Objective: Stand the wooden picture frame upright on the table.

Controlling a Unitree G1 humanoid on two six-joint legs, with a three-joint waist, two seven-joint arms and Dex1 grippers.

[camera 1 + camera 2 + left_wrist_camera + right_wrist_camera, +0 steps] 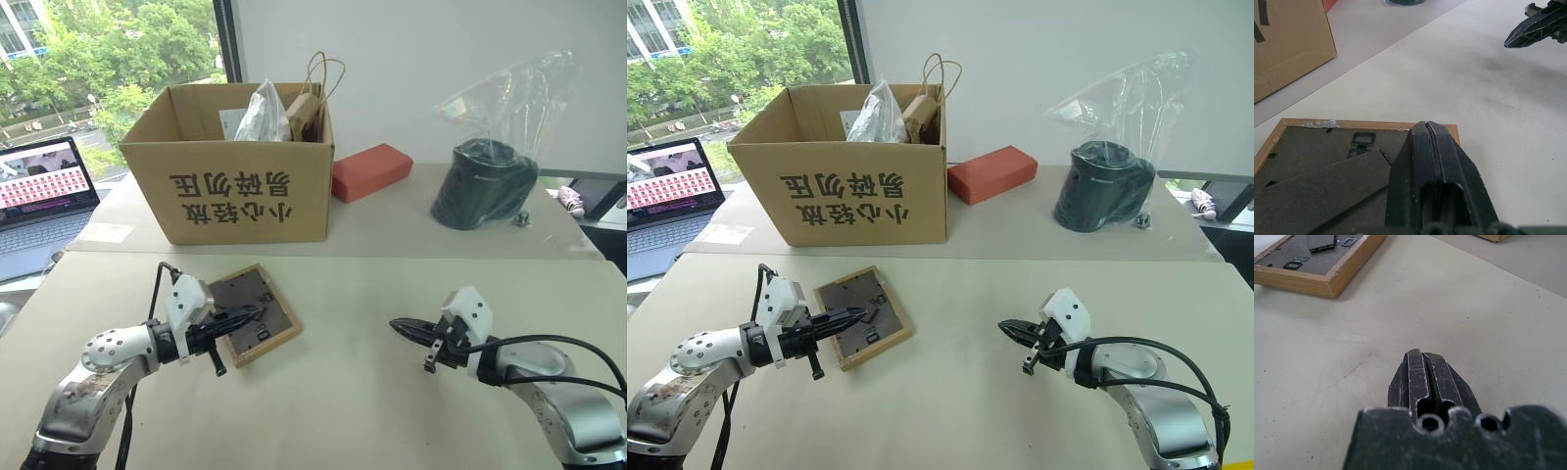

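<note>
Both claws are clenched with nothing held. Left gripper (257,311) hovers over the wooden picture frame (252,313), tips above its dark back board; right gripper (399,325) hangs well apart from the frame, on the side away from the left gripper. Frame lies face down on the table (353,392), just in front of the cardboard box (235,162). Judged light, stiff, with a fragile front; best held by the wood rim. Each forearm reaches inward, tips slightly down.

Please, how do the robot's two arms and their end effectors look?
Both arms are silver-grey metal, the left arm scuffed. Each wrist has a white housing and black cables. The left end effector and right end effector each have two slim black fingers.
</note>
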